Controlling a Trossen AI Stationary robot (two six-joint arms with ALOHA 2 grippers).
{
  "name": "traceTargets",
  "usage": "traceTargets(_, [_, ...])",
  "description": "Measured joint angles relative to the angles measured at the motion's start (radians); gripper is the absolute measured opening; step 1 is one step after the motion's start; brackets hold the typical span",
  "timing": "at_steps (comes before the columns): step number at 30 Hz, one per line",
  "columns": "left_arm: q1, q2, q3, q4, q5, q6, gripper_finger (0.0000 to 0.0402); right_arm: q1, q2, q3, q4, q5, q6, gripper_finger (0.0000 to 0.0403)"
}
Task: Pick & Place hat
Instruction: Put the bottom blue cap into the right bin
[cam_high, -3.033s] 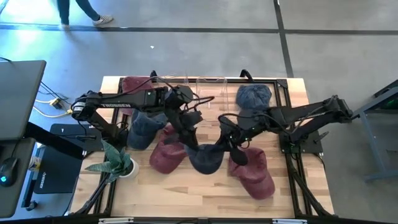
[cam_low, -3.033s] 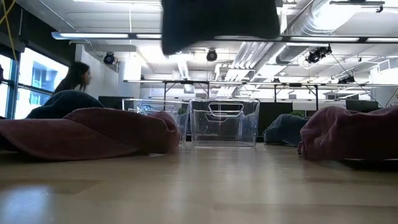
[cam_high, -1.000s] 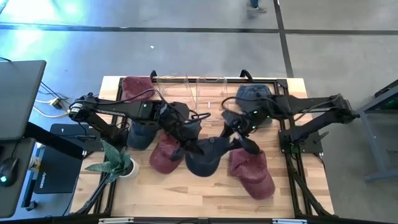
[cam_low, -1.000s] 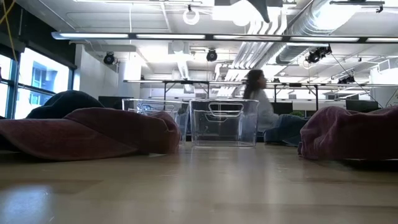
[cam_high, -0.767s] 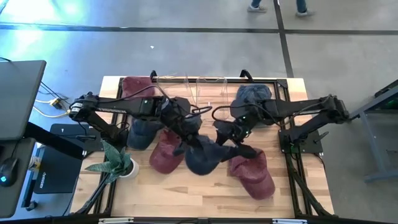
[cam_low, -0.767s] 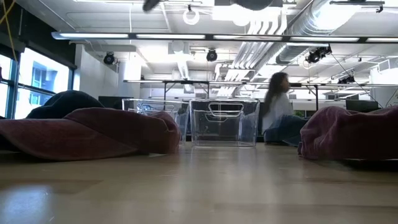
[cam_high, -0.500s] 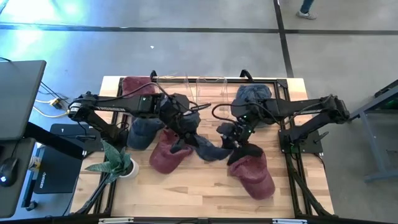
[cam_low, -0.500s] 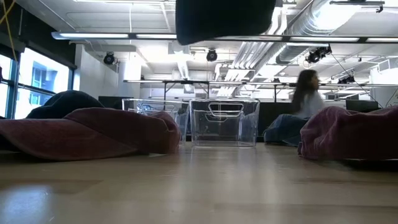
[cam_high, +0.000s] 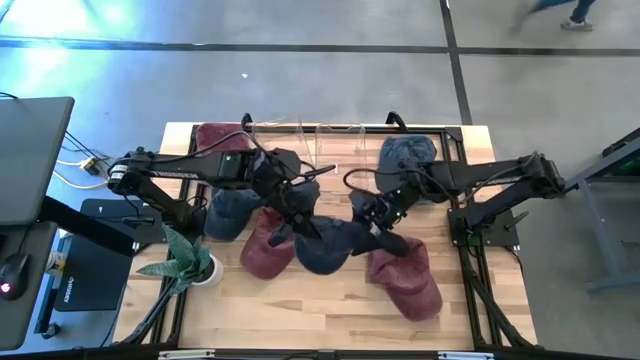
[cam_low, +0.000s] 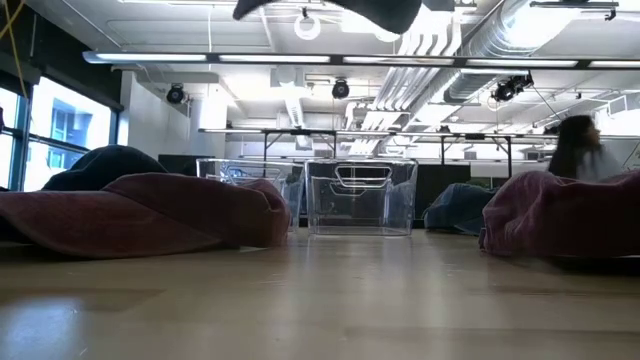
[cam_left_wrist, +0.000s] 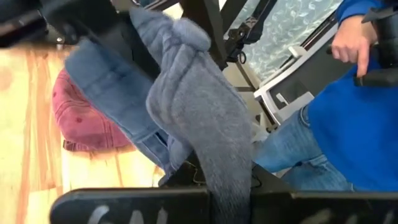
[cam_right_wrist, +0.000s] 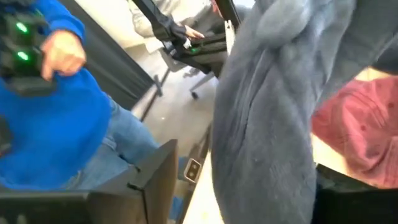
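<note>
Overhead, a dark blue hat (cam_high: 325, 245) hangs stretched between the two grippers above the middle of the wooden table (cam_high: 330, 310), clear of the boards; in the low view only its lower edge (cam_low: 385, 10) shows at the top of the picture. The left gripper (cam_high: 302, 222) has its jaws pressed together on the hat's left side, the grey-blue cloth running straight down between its fingers in the left wrist view. The right gripper (cam_high: 372, 228) meets the hat's right side, and folds of the fabric fill the right wrist view, but its jaws are partly open. Just beside the hanging hat lie two maroon hats, one on the left (cam_high: 265, 250) and one on the right (cam_high: 405, 275). Farther back sit another blue hat (cam_high: 232, 210), a maroon hat (cam_high: 215, 135) and a blue-grey hat (cam_high: 408, 152), with clear plastic bins (cam_low: 360, 195) between them at the far edge. Beyond the table a person in a blue top (cam_left_wrist: 360, 118) stands.
</note>
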Motion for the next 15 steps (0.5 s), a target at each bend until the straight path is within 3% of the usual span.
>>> traceTargets(3, [0.000, 0.000, 0.000, 0.002, -0.019, 0.001, 0.0001, 0.005, 0.000, -0.027, 0.010, 0.021, 0.002, 0.0219])
traceTargets(6, [0.000, 0.000, 0.000, 0.007, -0.020, 0.001, 0.0001, 0.009, 0.001, -0.042, 0.009, 0.022, -0.004, 0.0191])
traceTargets(13, [0.000, 0.000, 0.000, 0.006, -0.019, 0.001, 0.0001, 0.010, 0.001, -0.042, 0.011, -0.027, -0.001, 0.0027])
traceTargets(15, [0.000, 0.000, 0.000, 0.008, -0.011, 0.001, 0.0001, 0.010, -0.004, -0.042, 0.012, -0.050, 0.007, 0.0012])
